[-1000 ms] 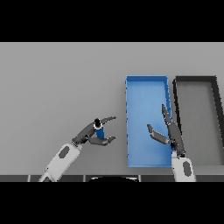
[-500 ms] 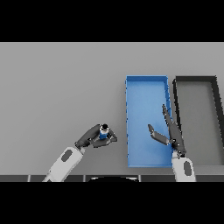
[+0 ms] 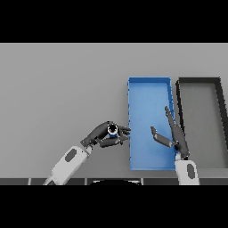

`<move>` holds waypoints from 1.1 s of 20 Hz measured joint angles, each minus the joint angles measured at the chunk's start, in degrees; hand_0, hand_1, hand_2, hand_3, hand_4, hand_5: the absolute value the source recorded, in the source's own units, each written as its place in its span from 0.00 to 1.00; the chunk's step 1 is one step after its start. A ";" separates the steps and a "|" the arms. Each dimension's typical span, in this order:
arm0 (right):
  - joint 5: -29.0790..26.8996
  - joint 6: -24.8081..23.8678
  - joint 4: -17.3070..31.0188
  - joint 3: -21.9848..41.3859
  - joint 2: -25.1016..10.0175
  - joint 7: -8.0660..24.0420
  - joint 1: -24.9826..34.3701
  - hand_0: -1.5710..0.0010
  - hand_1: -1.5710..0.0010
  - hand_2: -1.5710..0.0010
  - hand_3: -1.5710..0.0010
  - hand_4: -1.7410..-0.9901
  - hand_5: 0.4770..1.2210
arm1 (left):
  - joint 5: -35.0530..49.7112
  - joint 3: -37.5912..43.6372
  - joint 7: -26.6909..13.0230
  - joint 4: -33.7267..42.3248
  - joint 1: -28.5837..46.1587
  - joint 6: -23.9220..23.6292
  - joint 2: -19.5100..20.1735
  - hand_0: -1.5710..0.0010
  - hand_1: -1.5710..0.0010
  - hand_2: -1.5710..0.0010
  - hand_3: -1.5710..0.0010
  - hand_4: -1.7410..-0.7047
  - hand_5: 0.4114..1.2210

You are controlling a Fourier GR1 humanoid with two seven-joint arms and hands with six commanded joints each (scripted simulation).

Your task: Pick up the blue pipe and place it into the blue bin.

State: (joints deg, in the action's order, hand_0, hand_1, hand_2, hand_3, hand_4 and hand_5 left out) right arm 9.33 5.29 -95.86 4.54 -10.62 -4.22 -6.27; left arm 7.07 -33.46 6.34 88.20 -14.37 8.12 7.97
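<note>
The blue pipe (image 3: pixel 113 130) is a short tube seen end-on, with a pale rim and dark bore. My left hand (image 3: pixel 101 135) is shut on it, fingers and thumb curled round it, held just left of the blue bin (image 3: pixel 150 87). The bin is a long blue tray right of centre. My right hand (image 3: pixel 171 136) hangs open over the bin's near right part, fingers straight, holding nothing.
A dark grey bin (image 3: pixel 199 82) stands directly to the right of the blue one, their long sides almost touching. The grey table (image 3: pixel 58 89) stretches out to the left and far side.
My left hand closed round the pipe and carried it right, toward the blue bin's left wall. The right hand has barely moved.
</note>
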 measured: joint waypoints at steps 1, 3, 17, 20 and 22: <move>0.22 -0.32 0.08 0.00 0.18 -0.08 -0.05 1.00 1.00 1.00 1.00 0.62 0.28 | 0.74 -0.07 -0.87 1.30 -0.63 0.25 -0.13 0.01 0.01 0.01 0.08 0.02 0.99; -0.21 -0.09 -0.17 -0.18 0.08 0.26 -0.12 1.00 1.00 1.00 1.00 0.63 0.28 | 1.24 -0.43 -3.25 2.06 -1.30 0.42 -0.17 0.01 0.01 0.00 0.08 0.01 1.00; -8.96 6.68 -1.73 -1.47 -1.14 -2.36 0.92 1.00 1.00 1.00 1.00 0.68 0.19 | 1.21 -1.58 -5.29 3.11 -0.93 -0.26 0.72 0.00 0.00 0.00 0.08 0.01 1.00; -19.98 13.79 -6.88 -1.97 -3.93 2.15 2.36 1.00 1.00 1.00 1.00 0.63 0.08 | 1.16 -2.09 -5.73 3.33 -1.24 -0.44 0.37 0.00 0.00 0.00 0.08 0.01 1.00; -27.07 17.72 -10.86 -1.37 -6.56 6.24 3.87 1.00 1.00 1.00 1.00 0.57 0.05 | 1.73 -1.59 -5.28 3.39 -1.72 -0.11 0.90 0.00 0.00 0.00 0.08 0.01 1.00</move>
State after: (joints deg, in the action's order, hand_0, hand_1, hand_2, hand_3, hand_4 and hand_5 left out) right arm -17.74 23.02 -106.73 3.18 -17.18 2.02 -2.40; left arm 8.80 -35.05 1.07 91.59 -16.09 8.01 8.88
